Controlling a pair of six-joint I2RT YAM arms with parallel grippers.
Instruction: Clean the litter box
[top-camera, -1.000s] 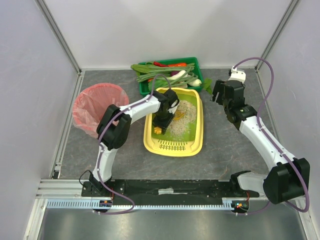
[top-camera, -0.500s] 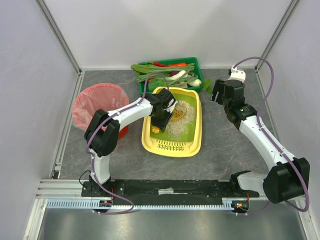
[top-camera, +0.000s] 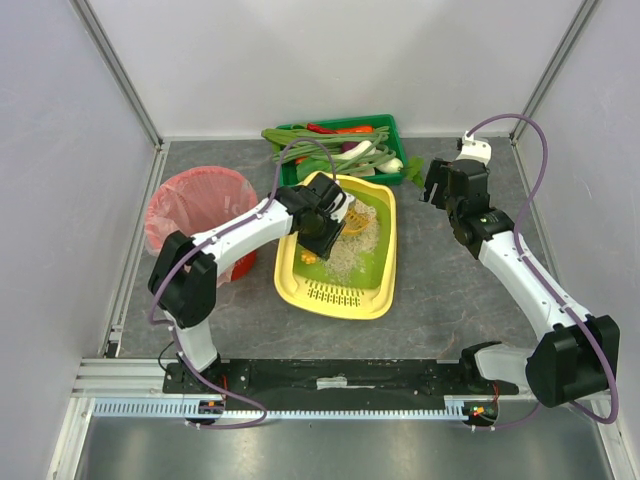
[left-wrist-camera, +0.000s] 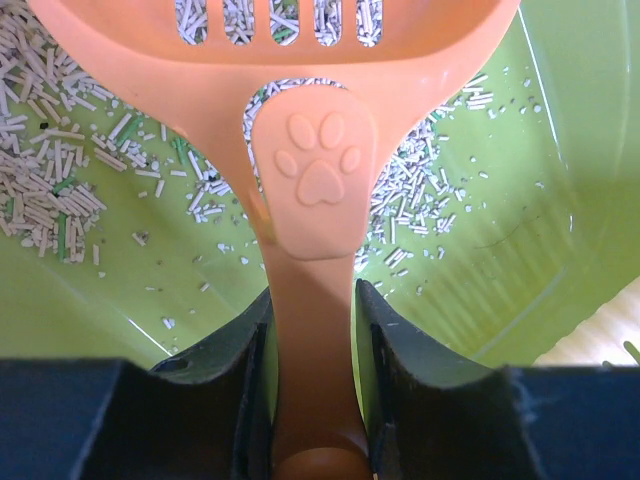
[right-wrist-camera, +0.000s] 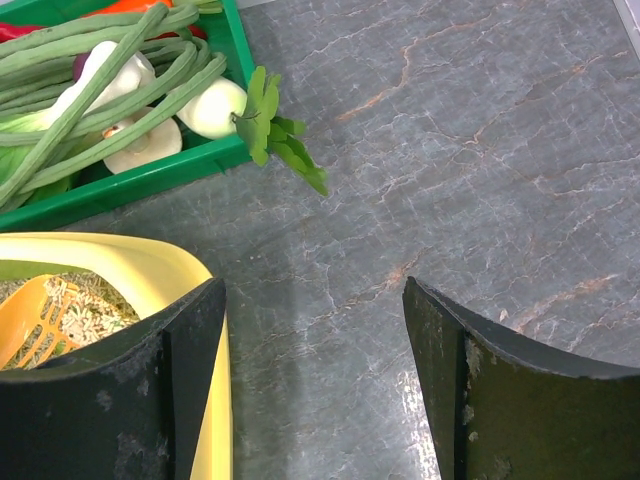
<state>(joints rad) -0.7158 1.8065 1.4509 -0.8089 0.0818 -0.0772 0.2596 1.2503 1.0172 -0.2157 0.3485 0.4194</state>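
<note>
The litter box (top-camera: 384, 282), yellow outside and lime-green inside, lies mid-table, slotted ledge (top-camera: 334, 293) toward me. Pale litter (top-camera: 350, 252) is heaped in its middle. My left gripper (top-camera: 324, 224) is inside the box, shut on the handle of an orange slotted scoop (top-camera: 356, 219). In the left wrist view the fingers (left-wrist-camera: 235, 370) clamp the paw-print handle (left-wrist-camera: 312, 230) over the green floor (left-wrist-camera: 530, 190) and scattered litter (left-wrist-camera: 50, 185). The end of the scoop's handle shows by the left wall. My right gripper (top-camera: 437, 186) is open, right of the box's far corner (right-wrist-camera: 150, 268).
A dark green crate of vegetables (top-camera: 340, 145) stands just behind the box, also in the right wrist view (right-wrist-camera: 120, 180), with a loose leaf (right-wrist-camera: 275, 130) beside it. A red bin with a pink bag (top-camera: 200, 215) stands at the left. Walls enclose the table.
My left arm has swung leftward, its elbow now over the red bin. The litter box has slid and turned a little to the left. The right arm has not moved.
</note>
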